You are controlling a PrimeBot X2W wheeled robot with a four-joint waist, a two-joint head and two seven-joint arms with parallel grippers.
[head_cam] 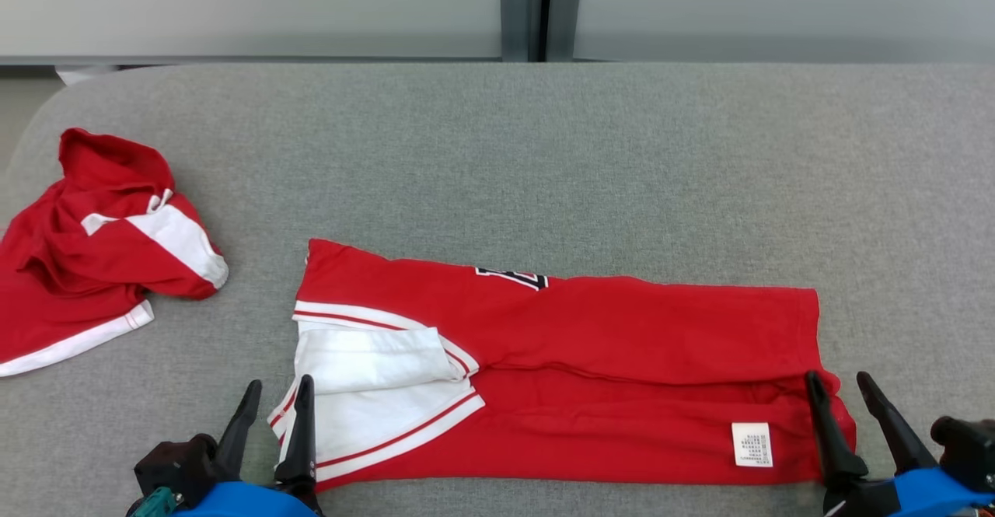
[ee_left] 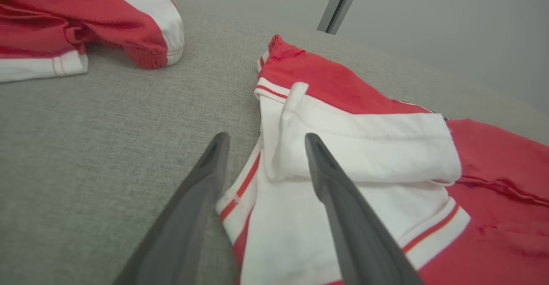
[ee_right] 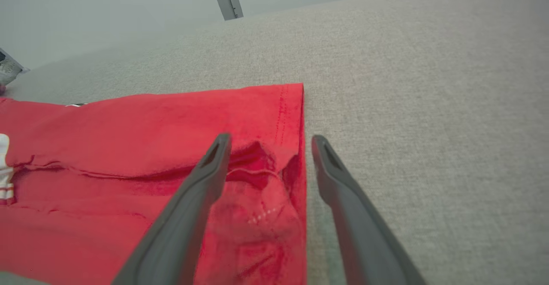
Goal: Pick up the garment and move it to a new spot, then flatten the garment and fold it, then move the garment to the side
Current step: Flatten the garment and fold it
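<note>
Both ends of the folded red shirt (head_cam: 606, 330), lying near the grey counter's (head_cam: 544, 151) front edge, are straddled: the left claw (head_cam: 279, 383), spread apart, over its white sleeve (head_cam: 365, 361), the right claw (head_cam: 838, 377), likewise spread, over its hem corner; a crumpled red top (head_cam: 93, 253) lies apart at left.

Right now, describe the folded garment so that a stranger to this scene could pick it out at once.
On the grey table, look along the near edge. The folded garment lies there as a long flat red strip. Unlike the crumpled garment at the left, it carries a small white label.
</note>
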